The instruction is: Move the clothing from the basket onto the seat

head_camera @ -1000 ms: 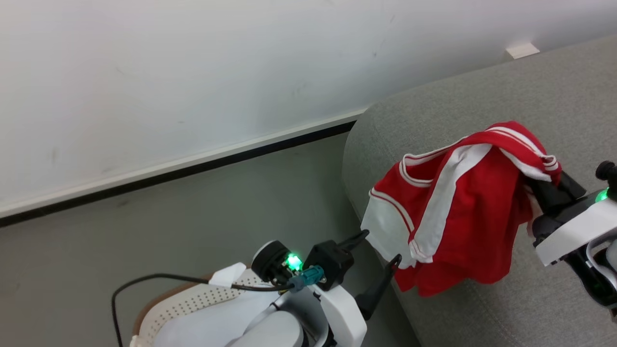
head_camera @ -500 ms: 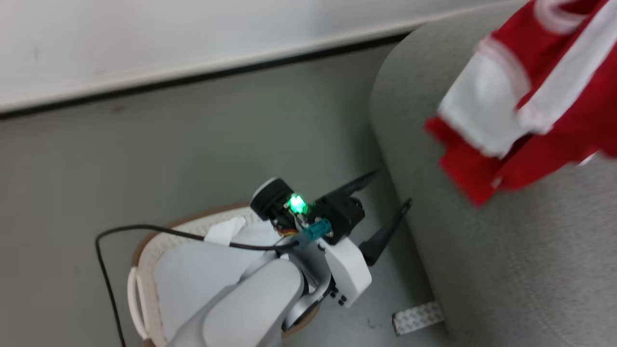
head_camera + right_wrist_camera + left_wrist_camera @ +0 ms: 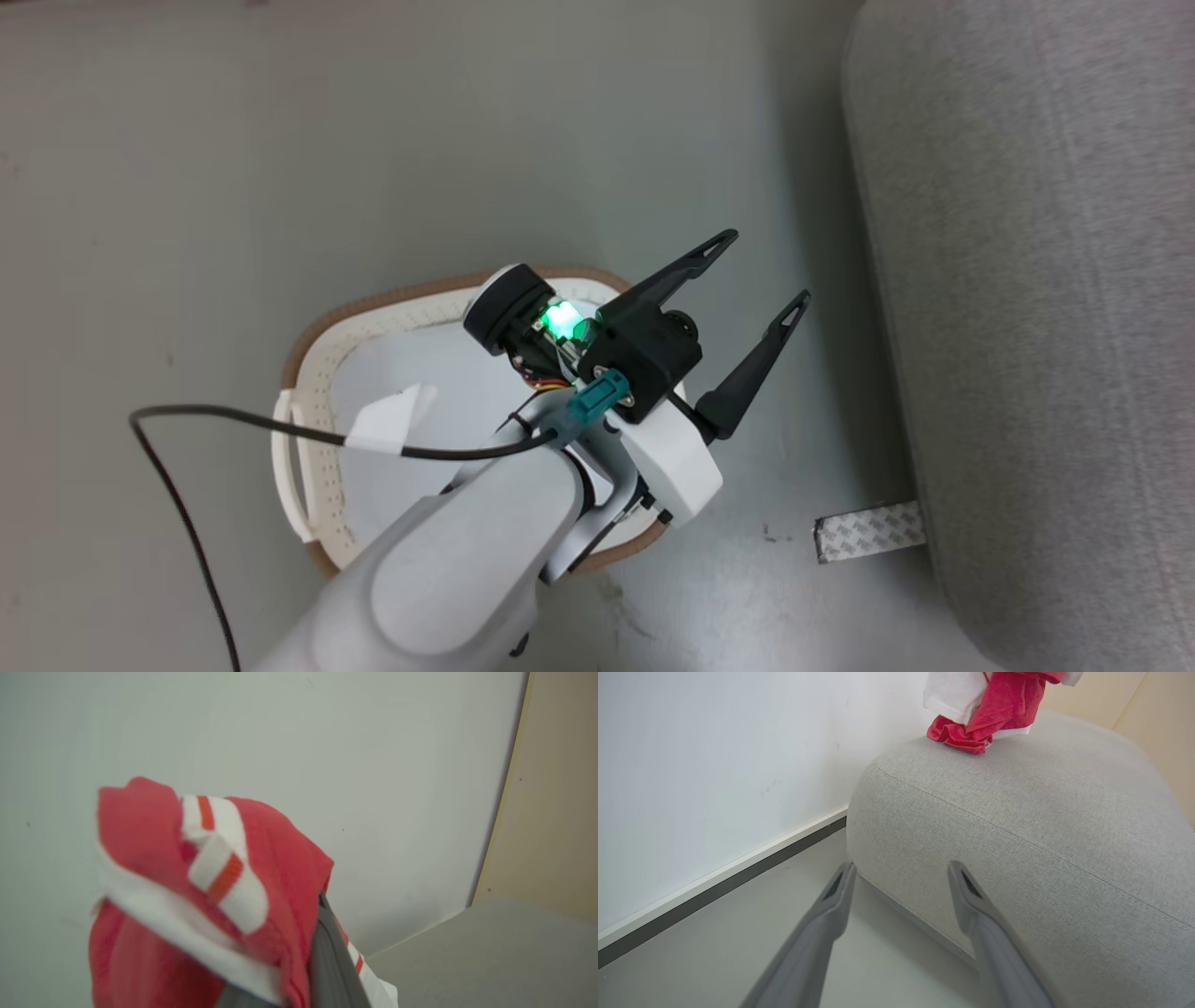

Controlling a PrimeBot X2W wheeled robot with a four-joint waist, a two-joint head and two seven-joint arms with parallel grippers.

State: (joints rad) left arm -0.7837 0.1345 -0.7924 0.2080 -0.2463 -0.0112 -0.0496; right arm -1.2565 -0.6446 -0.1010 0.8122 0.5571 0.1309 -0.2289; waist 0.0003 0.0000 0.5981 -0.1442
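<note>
The red and white clothing is bunched over my right gripper, which is shut on it; one dark finger shows beneath the cloth. In the left wrist view the clothing hangs from above with its lower folds touching the top of the grey seat. My left gripper stands open and holds nothing, above the floor between the basket and the seat. Its fingers point at the seat's rounded corner.
A pale cloth lies in the basket, partly under my left arm. A black cable loops over the floor to the left. A strip of tape lies at the seat's foot. A white wall with a dark skirting stands behind.
The head camera has tipped downward, so the clothing and right gripper have left its view and the basket shows from above. The left gripper stays open.
</note>
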